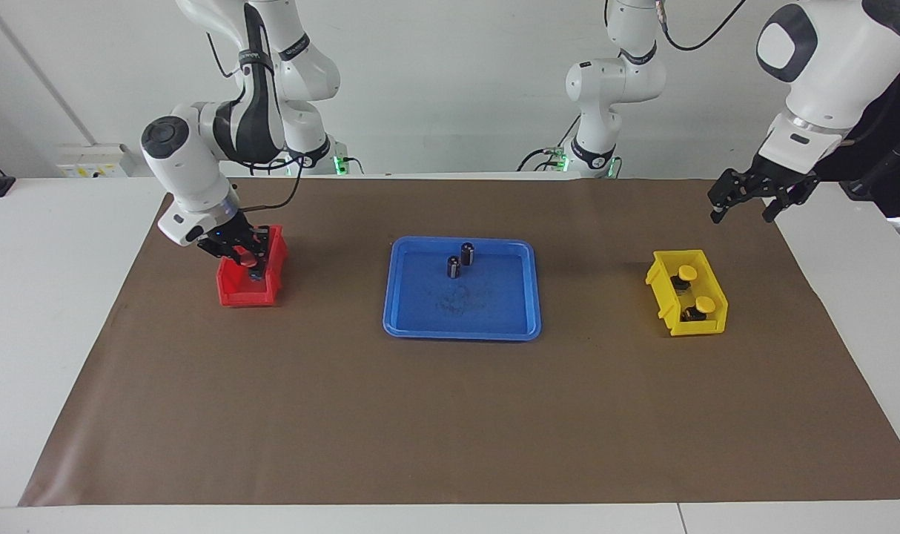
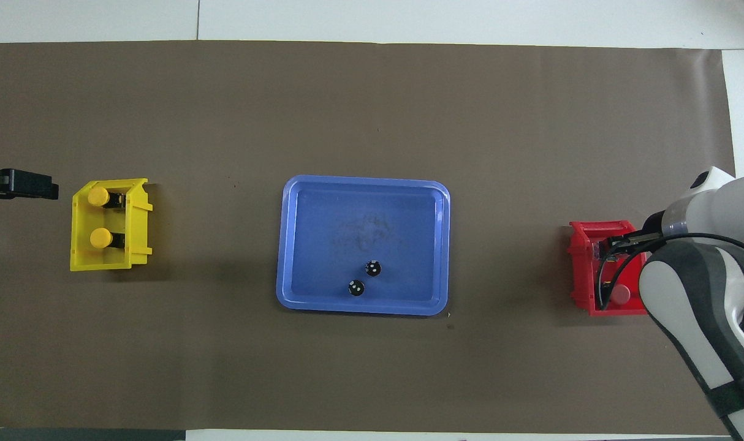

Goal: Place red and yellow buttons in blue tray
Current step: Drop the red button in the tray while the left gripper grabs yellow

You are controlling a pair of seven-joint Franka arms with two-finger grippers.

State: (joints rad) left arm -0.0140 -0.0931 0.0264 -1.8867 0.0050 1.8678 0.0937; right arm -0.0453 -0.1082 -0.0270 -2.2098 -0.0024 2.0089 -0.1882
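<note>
The right claw (image 1: 247,254) hangs just above the red bin (image 1: 231,291) at the right arm's end of the desk (image 1: 20,297), its tips at the bin's rim. A bit of red shows between the tips, but I cannot tell whether they are clamped on a red button or merely apart around it. In the overhead view one red button (image 2: 621,294) lies in the bin's end nearer to the robots; the arm hides much of the rest of the bin.

The left claw (image 1: 743,204) hovers with its fingers (image 1: 718,210) spread apart, holding nothing, over the brown mat (image 1: 450,415) near the yellow bin (image 1: 665,297), at the left arm's end of the desk. Both yellow buttons (image 2: 98,196) (image 2: 101,237) sit inside that bin, one farther from the robots than its fellow.

The blue tray (image 1: 405,311) rests at the mat's middle, between the two bins and well apart from each. It holds only two dark capless cylinders (image 1: 453,267) (image 1: 467,254), upright and close together in the half nearer to the robots.
</note>
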